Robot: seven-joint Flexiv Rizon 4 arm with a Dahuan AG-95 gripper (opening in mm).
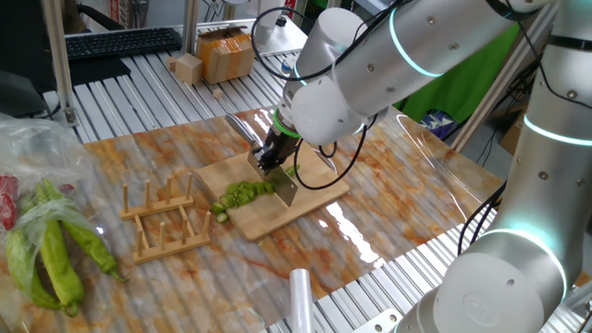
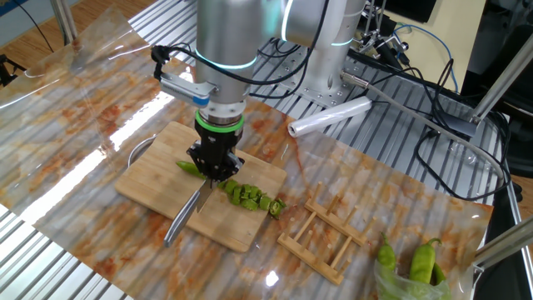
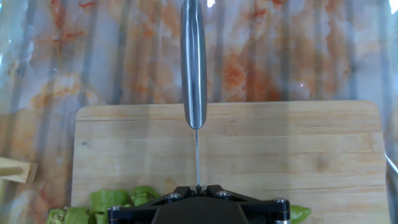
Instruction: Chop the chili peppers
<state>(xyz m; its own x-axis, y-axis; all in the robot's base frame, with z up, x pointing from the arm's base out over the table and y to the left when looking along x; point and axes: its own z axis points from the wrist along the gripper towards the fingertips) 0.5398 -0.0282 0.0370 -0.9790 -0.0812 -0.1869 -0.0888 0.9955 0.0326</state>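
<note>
Jaws (image 2: 216, 171) clamped tight on the blade of a steel knife (image 2: 185, 214), edge down on a rectangular bamboo cutting board (image 2: 150, 183); smooth rounded metal handle points off the board edge. The chili peppers (image 2: 246, 195): small bright-green chunks and rings heaped on the board just beside the blade, uncut slim end (image 2: 188, 167) on the blade's other side. A few bits lie at the board's edge. Counter (image 2: 100, 108) is glossy orange-white marbled sheet over ribbed metal. Slatted wooden rack (image 2: 321, 236) lies near the board. Clear plastic bag (image 1: 28, 148) holds long wrinkled green peppers (image 1: 57, 254), close together. Rolled clear film (image 2: 329, 117) near arm base.
</note>
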